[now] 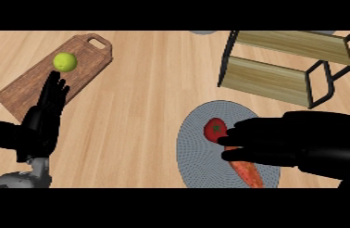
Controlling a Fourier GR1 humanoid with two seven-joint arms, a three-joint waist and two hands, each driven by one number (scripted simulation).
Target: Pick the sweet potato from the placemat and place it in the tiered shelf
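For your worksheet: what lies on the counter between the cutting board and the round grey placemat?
Nothing: the head view shows only bare wooden counter between the cutting board and the placemat.

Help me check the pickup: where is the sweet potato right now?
In the head view the sweet potato lies at lower right on the grey placemat, just below the tomato, partly covered by the right hand.

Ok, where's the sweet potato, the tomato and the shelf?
sweet potato (250, 174): head view, on its orange body below the right hand.
tomato (214, 129): head view, on its red top near the green stem.
tiered shelf (268, 78): head view, on the lower wooden board.
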